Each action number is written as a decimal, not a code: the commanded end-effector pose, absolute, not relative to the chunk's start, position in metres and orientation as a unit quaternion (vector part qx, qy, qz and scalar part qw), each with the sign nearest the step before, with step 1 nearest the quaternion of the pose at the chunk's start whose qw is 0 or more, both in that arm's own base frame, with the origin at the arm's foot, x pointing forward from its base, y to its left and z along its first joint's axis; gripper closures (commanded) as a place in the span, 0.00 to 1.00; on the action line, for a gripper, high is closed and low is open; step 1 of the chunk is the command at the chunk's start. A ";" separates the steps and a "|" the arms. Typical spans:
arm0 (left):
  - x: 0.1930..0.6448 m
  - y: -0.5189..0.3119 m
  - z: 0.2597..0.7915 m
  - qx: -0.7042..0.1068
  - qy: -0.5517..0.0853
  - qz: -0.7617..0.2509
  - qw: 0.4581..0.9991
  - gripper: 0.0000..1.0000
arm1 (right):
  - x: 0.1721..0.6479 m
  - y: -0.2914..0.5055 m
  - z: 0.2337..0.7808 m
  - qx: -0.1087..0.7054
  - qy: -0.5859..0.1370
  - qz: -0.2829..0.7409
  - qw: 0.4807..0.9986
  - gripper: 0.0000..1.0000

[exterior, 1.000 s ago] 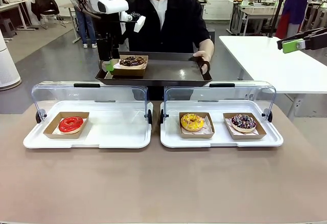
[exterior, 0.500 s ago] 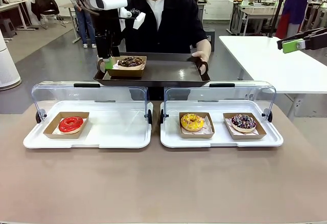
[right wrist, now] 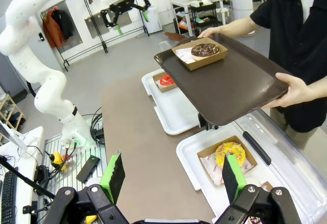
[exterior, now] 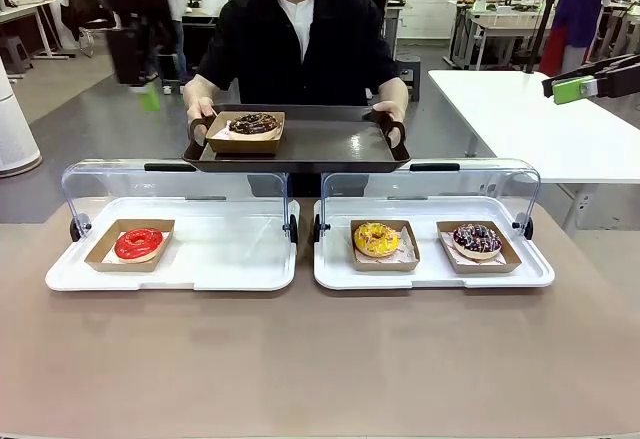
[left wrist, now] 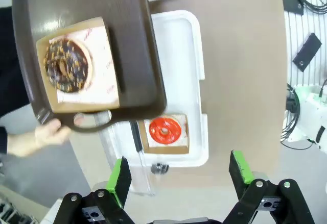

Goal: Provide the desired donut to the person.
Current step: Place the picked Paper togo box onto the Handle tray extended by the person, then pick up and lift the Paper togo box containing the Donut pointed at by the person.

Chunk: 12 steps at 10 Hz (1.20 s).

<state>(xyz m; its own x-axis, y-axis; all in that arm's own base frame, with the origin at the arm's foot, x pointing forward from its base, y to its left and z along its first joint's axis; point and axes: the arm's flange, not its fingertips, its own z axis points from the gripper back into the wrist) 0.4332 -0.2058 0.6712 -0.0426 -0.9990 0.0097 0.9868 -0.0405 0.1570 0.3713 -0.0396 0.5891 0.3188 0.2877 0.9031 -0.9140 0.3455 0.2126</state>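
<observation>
Taupe-brown table (exterior: 320, 359) with two white trays set side by side across its far half. The left tray (exterior: 235, 255) and the right tray (exterior: 432, 277) lie flat on the surface, level with each other and parted by a narrow gap at the middle. Each has its clear lid raised upright along the far edge, the left lid (exterior: 175, 194) and the right lid (exterior: 430, 191), both topped by a black handle.

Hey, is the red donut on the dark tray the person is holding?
No, the red donut lies in the white display case; the dark tray carries a chocolate donut.
</observation>
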 end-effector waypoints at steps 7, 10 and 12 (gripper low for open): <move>0.403 -0.099 0.619 0.035 -0.112 -0.664 0.738 0.00 | 0.373 -0.038 0.589 0.396 -0.414 0.421 0.703 0.00; 0.403 -0.101 0.624 0.045 -0.086 -0.658 0.747 0.00 | 0.373 -0.038 0.589 0.396 -0.414 0.421 0.703 0.00; 0.403 -0.101 0.624 0.045 -0.086 -0.658 0.747 0.00 | 0.373 -0.038 0.589 0.396 -0.414 0.421 0.703 0.00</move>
<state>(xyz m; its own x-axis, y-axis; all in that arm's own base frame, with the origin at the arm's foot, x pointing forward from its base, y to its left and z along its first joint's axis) 0.4050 -0.1007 0.6219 0.1190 -0.9903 0.0717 0.9742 0.1304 0.1840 0.3713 -0.0398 0.5892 0.3188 0.2876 0.9031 -0.9139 0.3460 0.2124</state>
